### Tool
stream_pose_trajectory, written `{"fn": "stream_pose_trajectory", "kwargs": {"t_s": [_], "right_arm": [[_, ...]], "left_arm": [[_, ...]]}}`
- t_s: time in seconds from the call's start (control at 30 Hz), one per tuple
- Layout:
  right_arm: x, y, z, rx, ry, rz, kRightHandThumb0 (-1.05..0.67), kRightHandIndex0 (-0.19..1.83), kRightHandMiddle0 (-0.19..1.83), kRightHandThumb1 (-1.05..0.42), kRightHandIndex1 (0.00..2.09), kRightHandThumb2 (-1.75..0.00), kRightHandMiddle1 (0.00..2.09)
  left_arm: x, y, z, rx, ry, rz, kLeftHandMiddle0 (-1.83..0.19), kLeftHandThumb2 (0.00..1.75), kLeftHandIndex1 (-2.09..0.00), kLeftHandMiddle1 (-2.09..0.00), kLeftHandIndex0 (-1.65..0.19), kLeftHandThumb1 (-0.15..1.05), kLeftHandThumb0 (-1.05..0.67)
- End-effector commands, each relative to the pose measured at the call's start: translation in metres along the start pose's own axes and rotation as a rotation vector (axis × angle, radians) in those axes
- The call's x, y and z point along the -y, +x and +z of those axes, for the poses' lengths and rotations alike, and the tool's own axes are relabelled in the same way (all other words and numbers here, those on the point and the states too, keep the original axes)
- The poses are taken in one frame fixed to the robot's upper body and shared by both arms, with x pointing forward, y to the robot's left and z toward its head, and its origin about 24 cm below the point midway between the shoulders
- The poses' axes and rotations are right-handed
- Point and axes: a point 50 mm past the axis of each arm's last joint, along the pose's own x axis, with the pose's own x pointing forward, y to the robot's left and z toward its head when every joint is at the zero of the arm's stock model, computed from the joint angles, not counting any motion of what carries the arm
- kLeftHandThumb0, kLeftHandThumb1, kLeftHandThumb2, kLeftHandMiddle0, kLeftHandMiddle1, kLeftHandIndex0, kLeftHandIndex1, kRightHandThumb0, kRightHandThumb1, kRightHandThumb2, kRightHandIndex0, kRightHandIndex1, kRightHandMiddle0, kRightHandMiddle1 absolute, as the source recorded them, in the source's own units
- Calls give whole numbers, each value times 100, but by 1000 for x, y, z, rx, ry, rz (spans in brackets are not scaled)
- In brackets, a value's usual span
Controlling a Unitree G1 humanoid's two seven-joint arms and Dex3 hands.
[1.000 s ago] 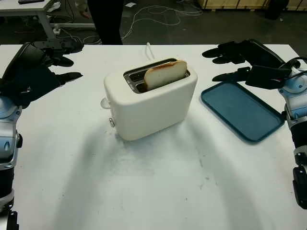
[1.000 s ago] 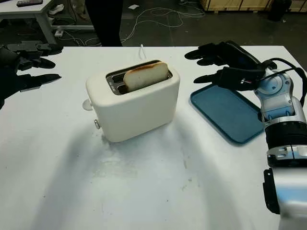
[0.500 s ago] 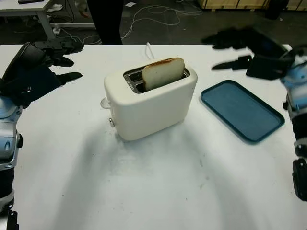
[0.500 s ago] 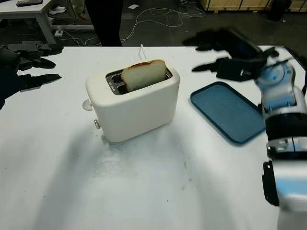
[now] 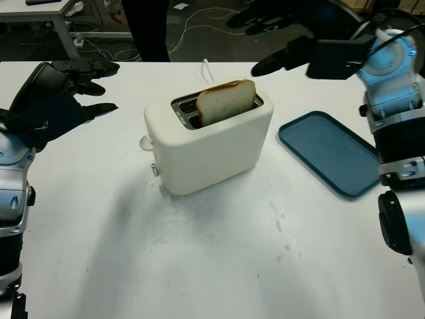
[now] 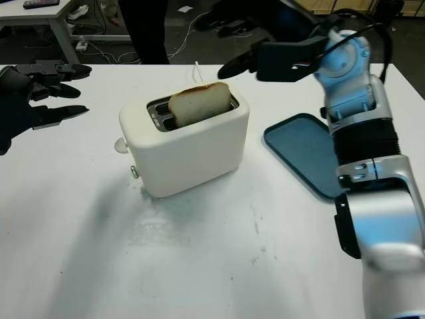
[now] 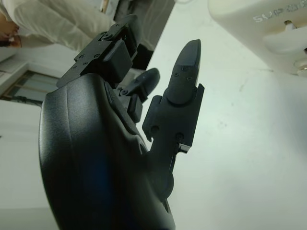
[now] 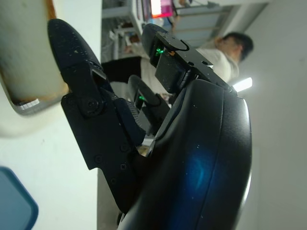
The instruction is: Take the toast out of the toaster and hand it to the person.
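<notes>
A cream-white toaster [image 5: 207, 142] stands near the middle of a white table [image 5: 219, 266], its two slots facing up. One slice of toast [image 5: 226, 102] sits upright in the slot nearer the robot, its browned top edge rising clear of the opening; the slot behind it shows dark metal and no bread. A small lever knob [image 5: 145, 142] juts from the toaster's left end, with a round button [image 5: 155, 170] just below it, and a white cord [image 5: 207, 68] trails off behind the appliance toward the table's far edge.

The robot's right hand [image 5: 279, 36] is raised above the table's far edge, behind and to the right of the toaster, open and holding nothing, apart from the toast. In the right wrist view one black finger [image 8: 91, 110] reaches across the picture, with the slot and the bread's browned crust [image 8: 26, 52] beyond it. The left hand [image 5: 63, 93] is held above the table's left side, well apart from the toaster, open and empty as well; the left wrist view shows its fingers [image 7: 180, 96] over the bare tabletop, with the toaster's end and lever [image 7: 283, 40] beyond them.

To the right of the toaster lies a shallow blue tray [image 5: 334, 153], flat on the table, with nothing in it. Beyond the table, a person in dark trousers [image 5: 143, 26] stands on a floor crossed by loose cables [image 5: 212, 16]. A person in a pale top [image 8: 218, 52] shows in the background of the right wrist view.
</notes>
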Motion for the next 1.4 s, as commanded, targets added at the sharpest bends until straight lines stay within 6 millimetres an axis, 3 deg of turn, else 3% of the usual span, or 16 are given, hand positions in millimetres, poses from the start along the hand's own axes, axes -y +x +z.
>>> {"fn": "stream_pose_trajectory", "kwargs": {"t_s": [0.0, 0.07, 0.13, 0.2, 0.5, 0.7, 0.8, 1.03, 1.1, 1.17, 1.27, 1.37], "right_arm": [[-5, 8, 6, 9, -4, 14, -81, 76, 75, -65, 13, 0, 3], [-12, 12, 7, 10, -1, 33, -78, 72, 75, -65, 19, 0, 3], [-18, 15, 6, 14, -4, 47, -76, 52, 76, -64, 59, 0, 4], [-24, 18, 5, 14, -6, 64, -76, 46, 77, -65, 77, 0, 4], [-44, 27, -1, -45, -5, 149, -68, 32, 73, -65, 90, 0, 2], [-50, 25, -7, -52, -17, 192, -65, 35, 74, -64, 89, 0, 2], [-51, 23, -10, -54, -22, 202, -62, 42, 80, -63, 94, 0, 5], [-52, 20, -14, -78, -34, 252, -51, 95, 117, -66, 95, -1, 25], [-52, 19, -14, -83, -39, 272, -53, 96, 113, -69, 111, 0, 55], [-52, 19, -14, -83, -49, 282, -56, 94, 96, -71, 140, -1, 110], [-51, 18, -13, -84, -69, 284, -56, 97, 83, -76, 168, -1, 160], [-51, 17, -13, -74, -104, 282, -55, 105, 83, -80, 174, -2, 173]], "left_arm": [[2, 2, 2, 11, 31, 5, -37, 4, -2, -71, -61, 92, -31], [3, 2, 2, 12, 31, 7, -38, 4, -3, -71, -61, 92, -32], [4, 3, 3, 12, 24, 10, -38, 4, -3, -72, -62, 92, -32], [4, 2, 3, 10, 35, 12, -38, 4, -3, -71, -62, 92, -33], [5, 1, 1, 17, 29, 15, -38, 4, -3, -70, -62, 92, -32], [4, 1, 1, 13, 19, 21, -38, 4, -2, -70, -62, 92, -30], [3, 1, 1, 14, 36, 21, -39, 4, -3, -70, -62, 92, -31], [3, 2, 3, 19, 29, 17, -39, 3, -3, -70, -62, 92, -30], [3, 2, 3, 19, 27, 17, -39, 3, -3, -71, -62, 92, -30], [3, 2, 3, 25, 19, 20, -39, 3, -3, -71, -63, 92, -29], [2, 2, 2, 29, 16, 20, -39, 3, -3, -71, -62, 92, -29], [3, 2, 2, 36, 17, 24, -39, 3, -3, -72, -63, 91, -30]]}}
